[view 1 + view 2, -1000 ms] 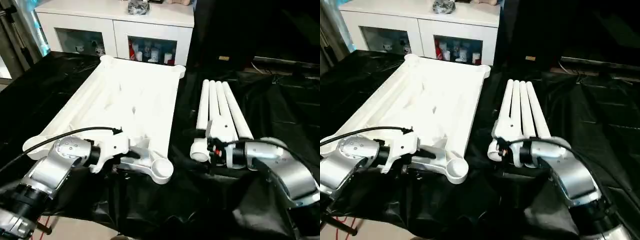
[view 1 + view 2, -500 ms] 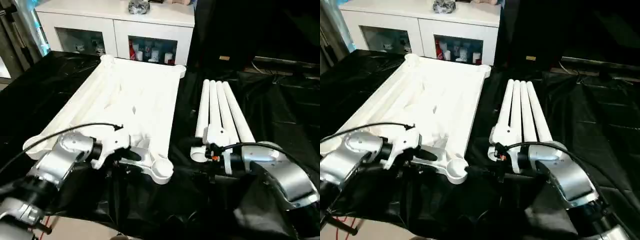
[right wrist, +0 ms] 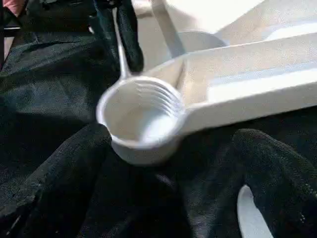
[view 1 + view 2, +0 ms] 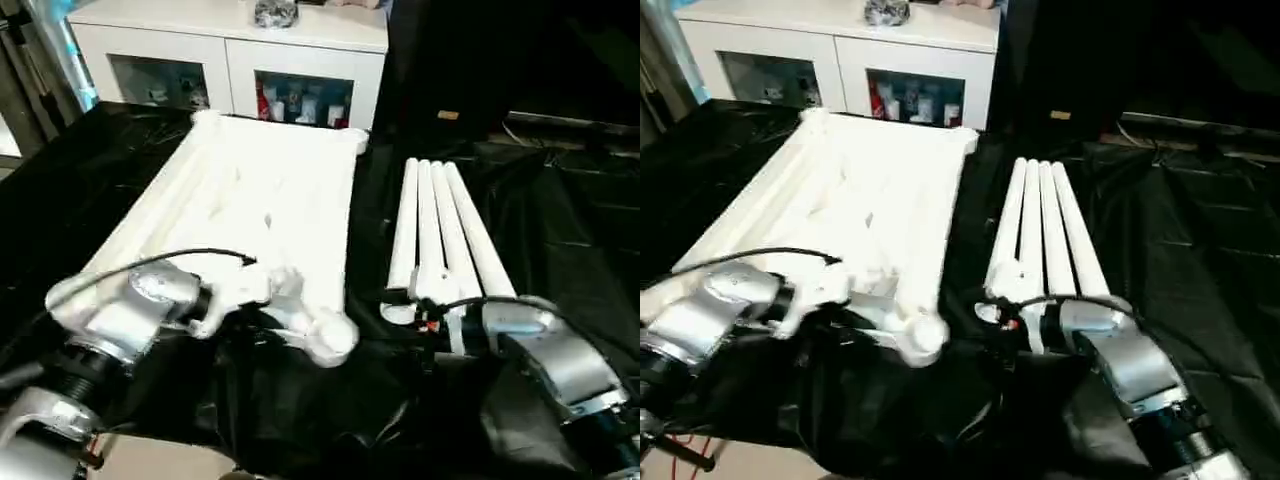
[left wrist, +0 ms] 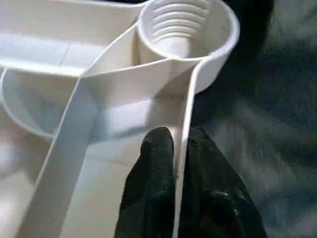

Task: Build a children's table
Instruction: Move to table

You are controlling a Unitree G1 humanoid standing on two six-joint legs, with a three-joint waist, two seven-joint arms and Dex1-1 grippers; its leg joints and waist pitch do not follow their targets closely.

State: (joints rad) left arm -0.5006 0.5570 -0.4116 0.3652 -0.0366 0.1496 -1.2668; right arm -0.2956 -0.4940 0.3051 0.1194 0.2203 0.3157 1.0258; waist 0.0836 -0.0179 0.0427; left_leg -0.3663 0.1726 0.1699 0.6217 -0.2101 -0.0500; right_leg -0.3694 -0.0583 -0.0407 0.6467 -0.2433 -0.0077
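Note:
The white tabletop (image 4: 260,190) lies underside up on the black sheet, ribs showing. Its near corner socket (image 4: 335,340) is round and threaded inside (image 5: 185,25). My left gripper (image 5: 181,141) is shut on the tabletop's thin rim just behind that socket, one black finger (image 5: 153,168) on each side of the wall. Several white tube legs (image 4: 440,220) lie side by side to the right of the tabletop. My right gripper (image 3: 171,136) is open at the legs' near ends, its fingers (image 3: 59,183) spread wide and aimed at the socket (image 3: 141,114), not touching it.
A white cabinet (image 4: 230,50) with glass doors stands behind the table. A crumpled black sheet (image 4: 560,220) covers the work surface. A black cable (image 4: 150,262) loops over my left forearm. The table's front edge runs just below my arms.
My left fingers have closed on the tabletop's rim, and the near corner looks blurred and slightly shifted. The right gripper stays open and has dropped slightly.

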